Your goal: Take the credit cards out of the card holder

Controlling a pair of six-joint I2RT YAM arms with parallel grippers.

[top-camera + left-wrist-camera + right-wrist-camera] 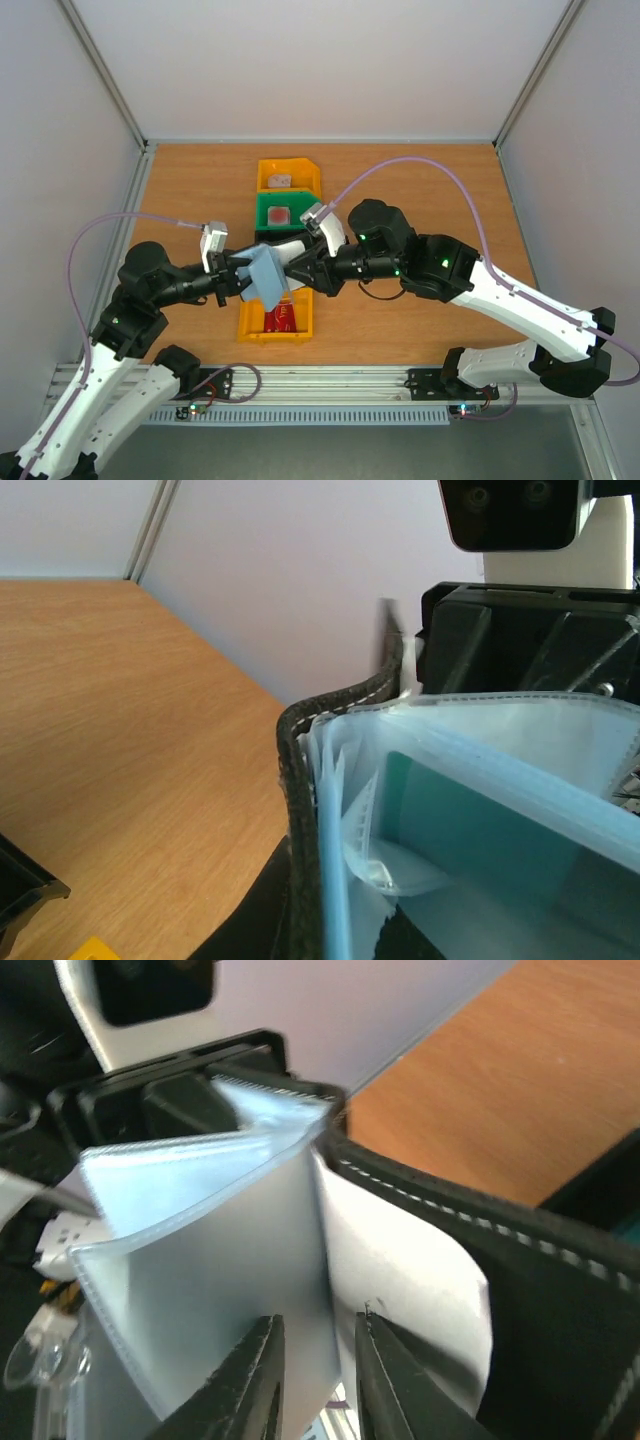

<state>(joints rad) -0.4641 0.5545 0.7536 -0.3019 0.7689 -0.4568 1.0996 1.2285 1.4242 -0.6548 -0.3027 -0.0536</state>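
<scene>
While the left gripper [240,277] pinches the card holder [268,277], the right gripper's [318,1380] jaws open at its pocket leaf.

Both arms were stretched inward until the left gripper [240,274] and right gripper [296,262] met mid-table; the left was clamped tight, the right's jaws narrowly parted.

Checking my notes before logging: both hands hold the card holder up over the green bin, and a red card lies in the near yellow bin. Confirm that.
One thing is wrong: the top view shows the card holder held over the near yellow bin, not the green bin behind it. Both the left hand and right hand do meet at it, and a red card lies in that yellow bin.
</scene>
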